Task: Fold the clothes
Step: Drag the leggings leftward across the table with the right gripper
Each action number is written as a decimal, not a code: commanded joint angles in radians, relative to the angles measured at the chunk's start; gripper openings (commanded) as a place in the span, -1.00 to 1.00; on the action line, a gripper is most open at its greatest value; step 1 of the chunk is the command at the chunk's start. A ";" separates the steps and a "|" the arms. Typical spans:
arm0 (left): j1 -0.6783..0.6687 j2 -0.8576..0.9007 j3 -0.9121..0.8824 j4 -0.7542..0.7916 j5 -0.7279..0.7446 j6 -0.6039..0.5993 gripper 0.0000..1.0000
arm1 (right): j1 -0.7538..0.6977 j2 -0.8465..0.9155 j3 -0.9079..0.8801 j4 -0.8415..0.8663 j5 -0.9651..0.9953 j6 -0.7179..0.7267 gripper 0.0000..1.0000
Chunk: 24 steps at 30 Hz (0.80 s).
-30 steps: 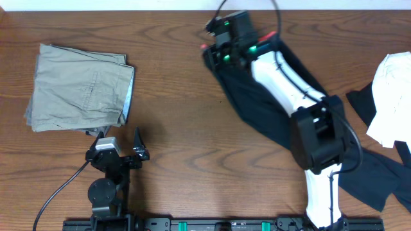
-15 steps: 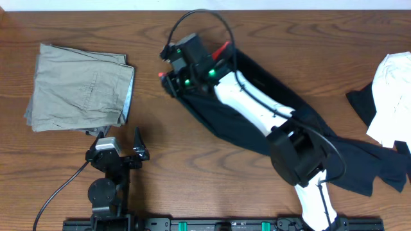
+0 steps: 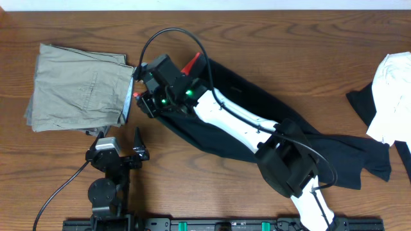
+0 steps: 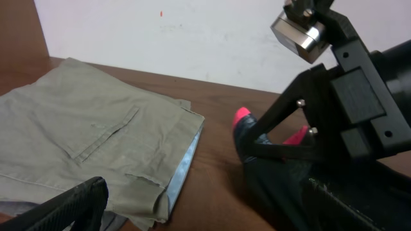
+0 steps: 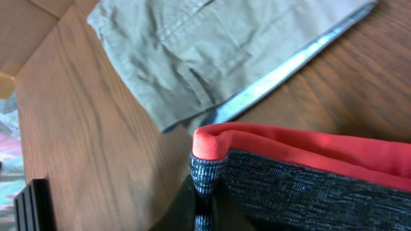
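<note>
The clothes, black leggings [image 3: 231,122], lie stretched diagonally across the table, with the waist at the left and the legs trailing to the right. My right gripper [image 3: 146,97] is at the waist end, right beside the khaki trousers. In the right wrist view that gripper [image 5: 205,206] is shut on a folded corner of the red-and-grey waistband [image 5: 289,157]. My left gripper [image 3: 117,140] rests near the front edge, open and holding nothing. From the left wrist view, the left gripper [image 4: 205,215] faces the waistband's pink tip [image 4: 243,118].
Folded khaki trousers [image 3: 77,86] lie at the back left, their edge almost touching the waistband. A white garment [image 3: 392,96] sits at the right edge on top of a dark cloth [image 3: 361,102]. The right arm [image 3: 282,160] spans the table's middle.
My right gripper has dragged the leggings' waist leftwards from the back middle to beside the khaki trousers, pulling the legs out straighter. The left arm has not moved.
</note>
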 commanded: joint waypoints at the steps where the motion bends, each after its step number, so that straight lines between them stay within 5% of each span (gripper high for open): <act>1: 0.004 -0.001 -0.017 -0.037 -0.016 -0.005 0.96 | 0.011 -0.037 0.014 0.018 0.010 0.011 -0.59; 11: 0.004 -0.001 -0.017 -0.037 -0.016 -0.005 0.96 | -0.045 -0.045 0.042 0.007 0.077 -0.018 -0.42; 16: 0.004 -0.001 -0.017 -0.037 -0.016 -0.005 0.96 | -0.156 -0.079 0.101 -0.077 0.240 -0.029 -0.32; 24: 0.004 -0.001 -0.017 -0.037 -0.016 -0.005 0.96 | -0.346 -0.053 0.110 -0.100 0.216 -0.047 -0.31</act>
